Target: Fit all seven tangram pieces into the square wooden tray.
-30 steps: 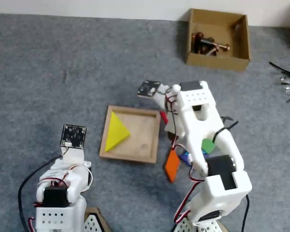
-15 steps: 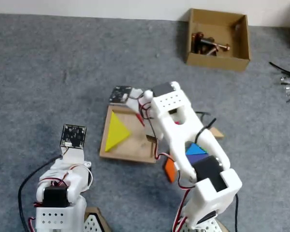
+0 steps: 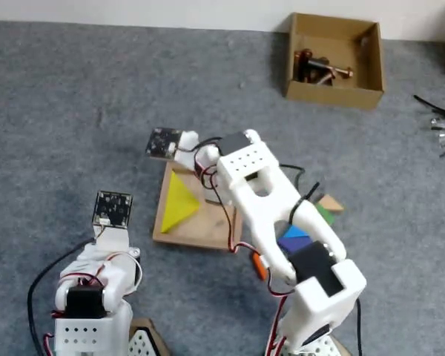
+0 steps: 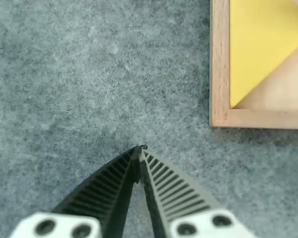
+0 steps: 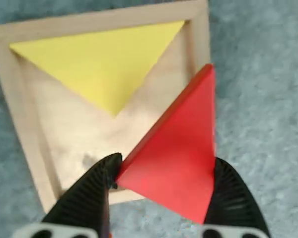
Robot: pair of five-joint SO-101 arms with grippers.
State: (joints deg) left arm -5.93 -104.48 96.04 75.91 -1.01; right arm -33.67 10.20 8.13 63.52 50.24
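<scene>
The square wooden tray (image 3: 202,236) lies mid-table with a yellow triangle (image 3: 179,202) against its left side. My right gripper (image 5: 164,163) hangs above the tray (image 5: 20,124), shut on a red triangle (image 5: 176,158) that is tilted over the tray's edge and the grey mat beside it. The yellow triangle (image 5: 102,62) fills the tray's far side in that view. My right arm (image 3: 256,193) covers the tray's right half from above. My left gripper (image 4: 140,148) is shut and holds nothing, low over the mat beside the tray's corner (image 4: 219,116).
Loose pieces lie right of the tray, partly under the right arm: orange (image 3: 259,265), blue (image 3: 295,239), green (image 3: 325,214) and a tan one (image 3: 331,202). A cardboard box (image 3: 334,63) with metal parts stands at the back right. Cables lie at the right edge.
My right arm has swung left from beside the tray's right edge to over the tray, carrying the red triangle. The blue and green pieces are still partly covered. The left arm stayed still.
</scene>
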